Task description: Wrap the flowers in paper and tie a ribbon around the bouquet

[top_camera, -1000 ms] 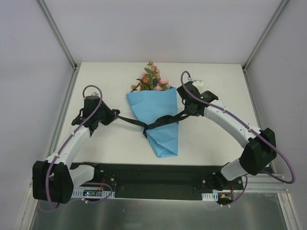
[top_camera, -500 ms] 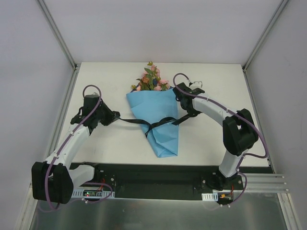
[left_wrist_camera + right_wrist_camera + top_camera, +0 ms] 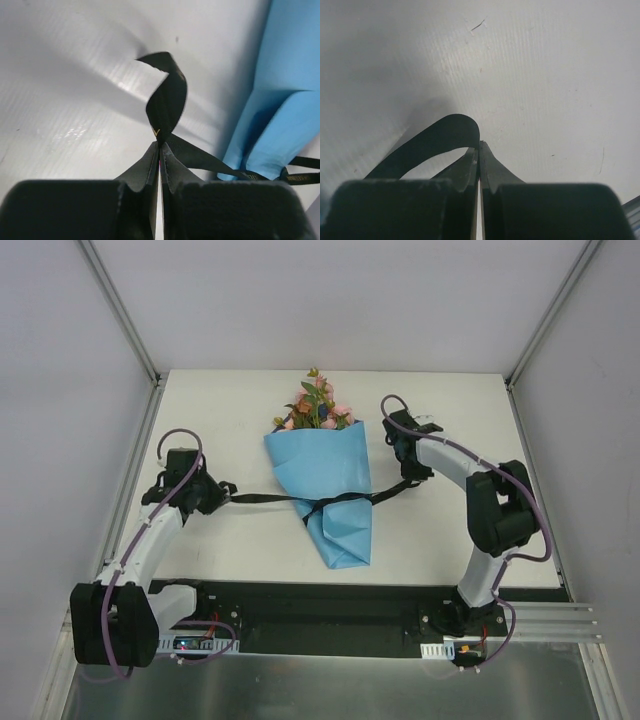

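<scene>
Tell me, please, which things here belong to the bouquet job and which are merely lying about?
Job: flowers, blue paper wrapped round them, black ribbon crossing it, left hand and right hand, each shut on a ribbon end.
Just there: purple cables, table.

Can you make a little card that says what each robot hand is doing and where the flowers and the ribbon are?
bouquet: blue paper cone lying on the white table, blooms at the far end
ribbon: black, crossing the bouquet's lower half, one end out to each side
left gripper: shut on the ribbon
right gripper: shut on the ribbon
</scene>
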Controlling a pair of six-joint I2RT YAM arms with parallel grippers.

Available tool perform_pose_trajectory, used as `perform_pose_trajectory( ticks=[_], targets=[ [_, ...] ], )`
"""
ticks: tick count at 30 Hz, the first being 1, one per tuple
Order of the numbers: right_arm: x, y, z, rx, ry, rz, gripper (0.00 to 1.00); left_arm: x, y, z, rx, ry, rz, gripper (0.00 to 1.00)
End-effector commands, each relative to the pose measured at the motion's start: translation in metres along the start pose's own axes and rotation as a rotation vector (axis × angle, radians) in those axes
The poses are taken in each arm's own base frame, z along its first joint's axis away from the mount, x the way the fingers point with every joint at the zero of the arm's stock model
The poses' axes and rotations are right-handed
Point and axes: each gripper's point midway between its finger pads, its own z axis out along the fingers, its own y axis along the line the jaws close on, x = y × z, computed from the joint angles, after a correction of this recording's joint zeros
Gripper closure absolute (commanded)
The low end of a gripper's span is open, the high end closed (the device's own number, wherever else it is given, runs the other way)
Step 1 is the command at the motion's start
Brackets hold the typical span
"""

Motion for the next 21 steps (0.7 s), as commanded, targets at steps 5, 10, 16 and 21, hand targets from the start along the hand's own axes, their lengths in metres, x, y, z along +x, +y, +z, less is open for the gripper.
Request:
perform_pose_trajectory(
  ticks=[5, 10, 16, 21],
  targets=[
    [0.004, -0.018, 0.02, 0.06, 0.064, 0.057, 1.0, -0.004, 0.049, -0.002, -0.109, -0.057, -0.122, 1.0],
    [0.014, -0.028, 0.033, 0.074, 0.119, 0.163, 0.99, 0.001, 0.066, 0.003, -0.145, -0.027, -0.173, 1.0],
    [0.01, -0.031, 0.042, 0.016, 0.155, 0.202, 1.0, -0.007, 0.09, 0.002, -0.176, -0.052, -0.237, 1.0],
    [0.013, -0.036, 0.046, 0.0, 0.167, 0.225, 1.0, -0.011, 0.091, 0.002, -0.156, -0.052, -0.267, 1.0]
  ],
)
